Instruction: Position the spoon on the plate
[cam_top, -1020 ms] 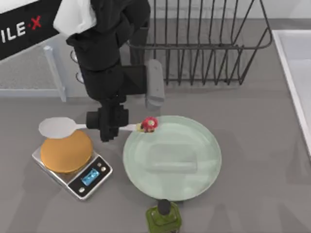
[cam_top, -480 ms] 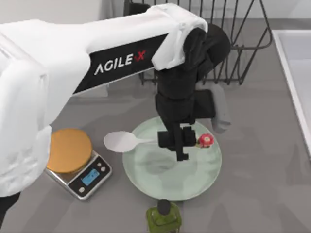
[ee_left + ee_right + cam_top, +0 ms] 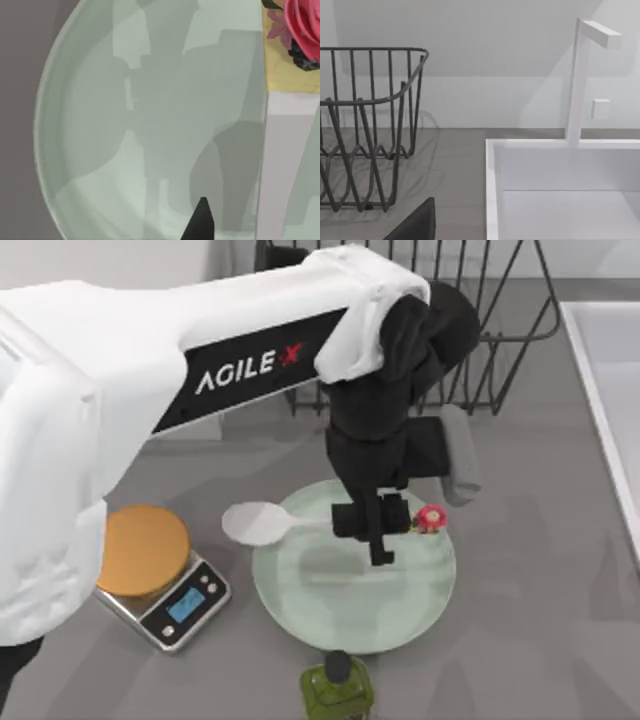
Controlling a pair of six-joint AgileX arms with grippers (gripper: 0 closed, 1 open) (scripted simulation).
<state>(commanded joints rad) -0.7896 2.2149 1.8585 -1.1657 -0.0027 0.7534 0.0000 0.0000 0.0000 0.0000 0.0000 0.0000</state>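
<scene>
Left gripper (image 3: 372, 530) clamped on spoon (image 3: 262, 523) handle above plate (image 3: 300, 585), bowl overhanging the rim, left wrist view showing the handle's pink flower decoration close, right wrist view showing wire rack (image 3: 365, 125) and sink (image 3: 560, 185).

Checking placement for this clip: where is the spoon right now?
In the top view the spoon is held by the left gripper across the plate, its bowl past the plate's left rim toward the kitchen scale, its flower-decorated end over the plate's right part.
</scene>
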